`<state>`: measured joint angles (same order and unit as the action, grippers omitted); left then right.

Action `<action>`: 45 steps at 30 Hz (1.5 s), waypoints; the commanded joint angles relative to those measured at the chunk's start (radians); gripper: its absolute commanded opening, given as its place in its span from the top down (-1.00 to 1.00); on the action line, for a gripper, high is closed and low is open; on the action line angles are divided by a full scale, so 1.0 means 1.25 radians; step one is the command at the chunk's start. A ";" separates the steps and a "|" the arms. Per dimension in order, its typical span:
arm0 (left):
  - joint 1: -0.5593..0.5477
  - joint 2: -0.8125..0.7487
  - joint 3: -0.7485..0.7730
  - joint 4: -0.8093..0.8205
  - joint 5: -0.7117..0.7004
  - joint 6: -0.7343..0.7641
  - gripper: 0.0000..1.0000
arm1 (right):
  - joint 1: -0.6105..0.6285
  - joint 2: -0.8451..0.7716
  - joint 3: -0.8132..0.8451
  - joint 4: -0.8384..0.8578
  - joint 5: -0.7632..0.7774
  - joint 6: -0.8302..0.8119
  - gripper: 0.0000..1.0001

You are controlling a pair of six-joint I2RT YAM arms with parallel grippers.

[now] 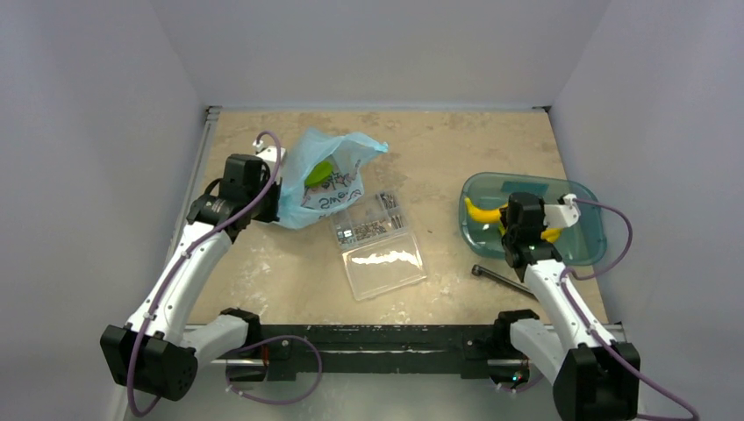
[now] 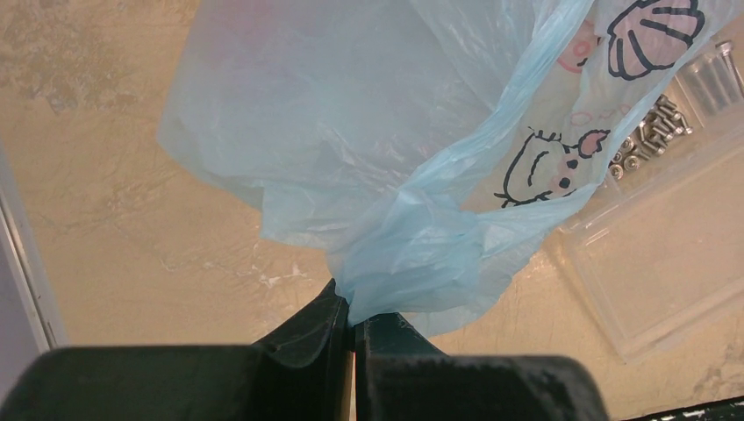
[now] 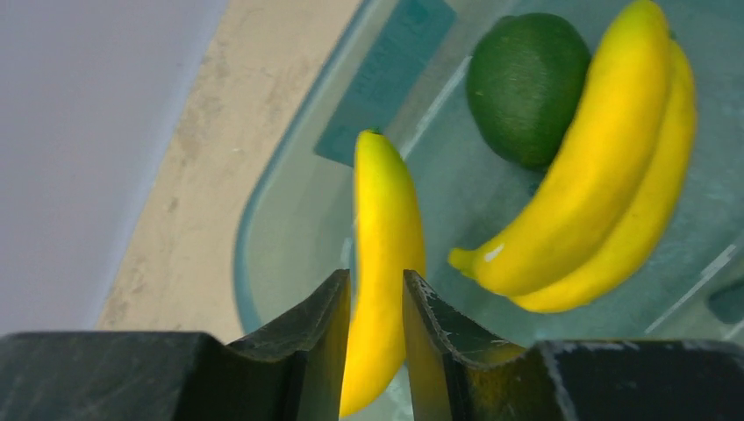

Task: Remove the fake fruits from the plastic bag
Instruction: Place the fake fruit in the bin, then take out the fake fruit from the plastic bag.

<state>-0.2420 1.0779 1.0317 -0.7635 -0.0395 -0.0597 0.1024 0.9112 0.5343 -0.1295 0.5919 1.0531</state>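
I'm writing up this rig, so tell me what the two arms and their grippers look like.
The left arm and right arm have white links with black joints and bases. A purple cable loops along each. The left gripper and right gripper each have two dark, wedge-shaped fingers.

**Box, tray and a dark tool on the bench**

A clear rectangular box [image 1: 379,247] lay at mid-bench, set at a slant! Its far half was split into compartments holding small silvery screws [image 1: 370,229]. Its near half showed bare and caught a white glare. Over on the right sat a translucent teal oval tray [image 1: 590,252], well apart from the box. Just beside the tray's near edge, a slim dark tool [image 1: 502,279] lay on the mottled tan bench [image 1: 289,272]. Pale grey walls [image 1: 368,44] closed three sides, and a black rail [image 1: 386,338] ran along the near edge.
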 commanded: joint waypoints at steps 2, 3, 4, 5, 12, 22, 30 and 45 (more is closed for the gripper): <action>0.007 -0.007 -0.004 0.031 0.028 0.006 1.00 | -0.044 -0.022 -0.032 -0.047 -0.011 -0.017 1.00; 0.007 -0.004 -0.003 0.030 0.028 0.007 1.00 | -0.046 -0.031 -0.030 -0.051 -0.010 -0.026 1.00; 0.007 -0.001 0.000 0.027 0.028 0.009 1.00 | -0.050 -0.037 -0.024 -0.067 -0.003 -0.028 1.00; 0.007 0.002 0.002 0.023 0.028 0.010 1.00 | -0.055 -0.043 -0.022 -0.078 0.001 -0.036 1.00; 0.007 0.012 0.011 0.008 0.014 0.019 1.00 | -0.064 -0.043 -0.048 0.047 -0.100 -0.189 0.83; 0.007 0.024 0.011 0.005 0.022 0.030 1.00 | 0.012 0.091 0.098 0.201 -0.559 -0.442 -0.30; 0.007 0.042 0.015 -0.013 0.004 0.033 1.00 | 0.362 0.199 0.201 0.384 -0.636 -0.496 -0.43; -0.015 0.103 0.018 -0.032 -0.022 0.044 1.00 | 0.600 0.645 0.391 0.713 -0.549 -0.434 0.00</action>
<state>-0.2466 1.1927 1.0317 -0.7979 -0.0498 -0.0288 0.8524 1.6375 0.9382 0.5888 -0.1661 0.4358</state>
